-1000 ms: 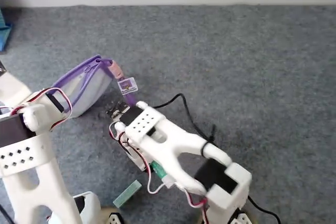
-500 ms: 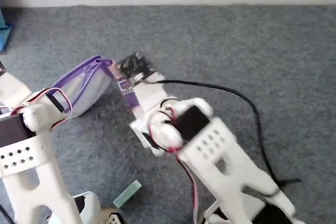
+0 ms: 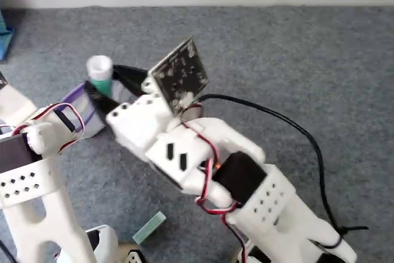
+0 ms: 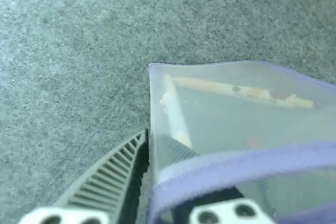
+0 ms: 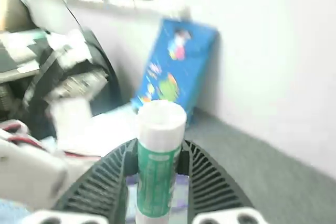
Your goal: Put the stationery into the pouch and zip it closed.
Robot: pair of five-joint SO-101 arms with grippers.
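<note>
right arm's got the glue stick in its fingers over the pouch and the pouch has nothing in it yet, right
Not quite. The pouch is not empty: the left wrist view shows pale pen-like sticks lying inside it. The right gripper does hold the glue stick over it.

A blue box [image 5: 176, 66] stands against the white wall [image 5: 273, 51] beyond the right hand [image 5: 157, 149]; grey carpeted worktop [image 3: 295, 53] lies under it.
</note>
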